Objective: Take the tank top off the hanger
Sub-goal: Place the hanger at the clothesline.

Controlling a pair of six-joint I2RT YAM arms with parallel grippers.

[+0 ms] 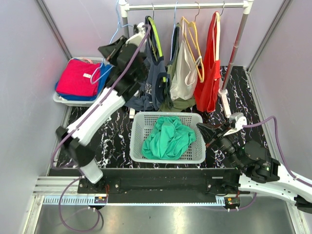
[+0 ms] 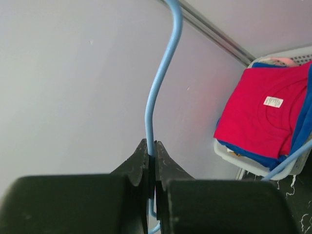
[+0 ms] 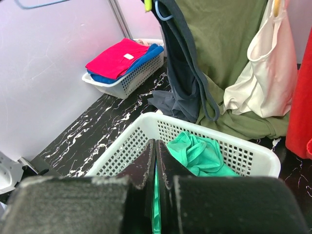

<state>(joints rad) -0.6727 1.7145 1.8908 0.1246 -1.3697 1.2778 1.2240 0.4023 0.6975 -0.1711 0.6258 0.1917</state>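
Step in hand, as we judge it: the stripping is done. The crumpled green tank top lies in the white mesh plastic basket at the middle of the black marbled table. It is well apart from the light-blue wire hanger, which looks bare.

The left gripper is clamped on that hanger's wire, jaws pressed together just below the bend of the neck. The left arm reaches long and high toward the back-left corner, wrist near the left end of the metal clothes rail.

The right gripper has its jaws together. Green shows through the slit, but we take it for cloth lying below, not a grip. The top view puts the fingertips at the basket's right rim, toward the far corner, beside the tank top. The right arm sits low and folded at the near right edge.

Next move, as we read it, is to park the empty hanger. That calls for steering clear of the row of hung garments and letting go only once the hanger is seated.
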